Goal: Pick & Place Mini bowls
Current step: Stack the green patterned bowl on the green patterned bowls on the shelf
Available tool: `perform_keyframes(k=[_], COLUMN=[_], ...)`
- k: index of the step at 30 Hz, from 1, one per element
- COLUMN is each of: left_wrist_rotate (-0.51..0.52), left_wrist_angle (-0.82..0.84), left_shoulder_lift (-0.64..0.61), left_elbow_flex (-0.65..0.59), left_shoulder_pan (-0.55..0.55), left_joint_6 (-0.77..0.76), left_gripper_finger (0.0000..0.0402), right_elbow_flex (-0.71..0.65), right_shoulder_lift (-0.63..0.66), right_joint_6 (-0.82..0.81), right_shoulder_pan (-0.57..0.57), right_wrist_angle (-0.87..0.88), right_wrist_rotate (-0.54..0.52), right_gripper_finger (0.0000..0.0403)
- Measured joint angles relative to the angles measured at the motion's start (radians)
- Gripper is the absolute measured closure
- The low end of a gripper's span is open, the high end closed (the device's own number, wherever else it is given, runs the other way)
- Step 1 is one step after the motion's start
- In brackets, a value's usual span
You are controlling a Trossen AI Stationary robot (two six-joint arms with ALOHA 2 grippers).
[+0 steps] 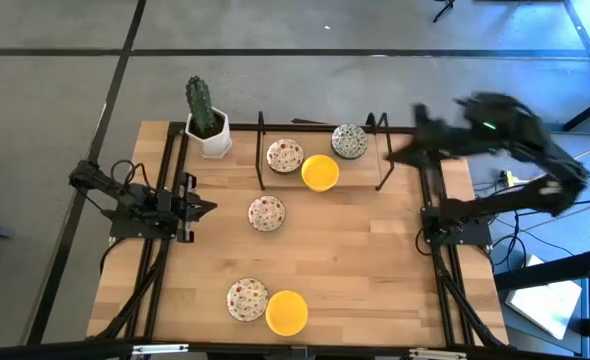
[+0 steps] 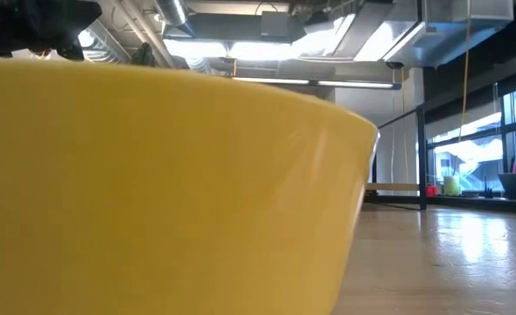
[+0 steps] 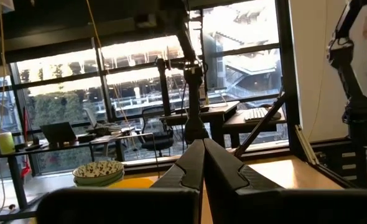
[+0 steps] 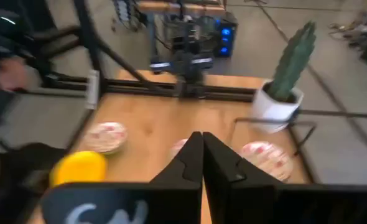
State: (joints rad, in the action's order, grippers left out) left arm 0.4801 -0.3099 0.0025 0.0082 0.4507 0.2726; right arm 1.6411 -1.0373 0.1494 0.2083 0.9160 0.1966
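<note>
The mini bowls sit upright on the wooden table. In the high view a cream red-speckled bowl (image 1: 284,155), a yellow bowl (image 1: 320,172) and a grey-green patterned bowl (image 1: 349,140) lie inside a black wire frame. Another cream bowl (image 1: 266,212) is mid-table. A cream bowl (image 1: 246,299) and a yellow bowl (image 1: 287,312) lie by the near edge, and that yellow bowl (image 2: 153,192) fills the low view. My left gripper (image 1: 210,208) (image 3: 202,143) rests shut at the table's left side. My right gripper (image 1: 393,157) (image 4: 200,135) is shut and raised above the frame's right end, touching nothing.
A white pot with a cactus (image 1: 207,122) (image 4: 283,81) stands at the far left corner. The black wire frame (image 1: 261,150) stands along the far edge. Bare wood lies between the middle cream bowl and the right arm's base (image 1: 455,225).
</note>
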Motion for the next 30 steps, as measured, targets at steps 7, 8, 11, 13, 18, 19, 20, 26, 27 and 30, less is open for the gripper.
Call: perform_keyframes(k=[7,8,11,13,18,19,20,26,27,30], left_wrist_rotate=[-0.001,-0.001,-0.001,-0.001,-0.002,-0.002,-0.002,-0.043,-0.091,-0.228], left_wrist_angle=[0.006,0.006,0.017,0.026,0.041,0.057,0.077,0.139,0.139,0.094], left_shoulder_lift=[0.0,0.0,0.0,0.0,0.0,0.0,0.0,0.0,0.001,0.02], left_elbow_flex=[0.0,0.0,0.0,0.0,0.0,0.0,0.0,0.0,0.004,0.029], left_shoulder_pan=[0.0,0.0,0.0,0.0,0.0,0.0,0.0,0.0,0.0,0.007], left_joint_6=[-0.041,-0.042,-0.042,-0.043,-0.054,-0.055,-0.058,-0.17,-0.181,-0.171], left_gripper_finger=[0.0398,0.0398,0.0398,0.0398,0.0398,0.0398,0.0398,0.0398,0.0398,0.0398], right_elbow_flex=[-0.466,-0.547,-0.764,-0.865,-1.004,-1.033,-1.062,-1.225,-1.247,-1.295], right_shoulder_lift=[0.405,0.459,0.587,0.643,0.726,0.741,0.754,0.805,0.808,0.812], right_joint_6=[-0.22,-0.233,-0.246,-0.221,-0.122,-0.1,-0.088,-0.099,-0.096,-0.063], right_shoulder_pan=[-0.153,-0.167,-0.197,-0.201,-0.2,-0.2,-0.2,-0.2,-0.2,-0.2], right_wrist_angle=[-0.106,-0.167,-0.362,-0.493,-0.59,-0.594,-0.591,-0.698,-0.724,-0.774], right_wrist_rotate=[0.009,0.009,0.005,0.005,0.007,0.007,0.006,-0.002,-0.002,-0.003], right_gripper_finger=[0.0397,0.0397,0.0397,0.0396,0.0396,0.0396,0.0396,0.0396,0.0396,0.0396])
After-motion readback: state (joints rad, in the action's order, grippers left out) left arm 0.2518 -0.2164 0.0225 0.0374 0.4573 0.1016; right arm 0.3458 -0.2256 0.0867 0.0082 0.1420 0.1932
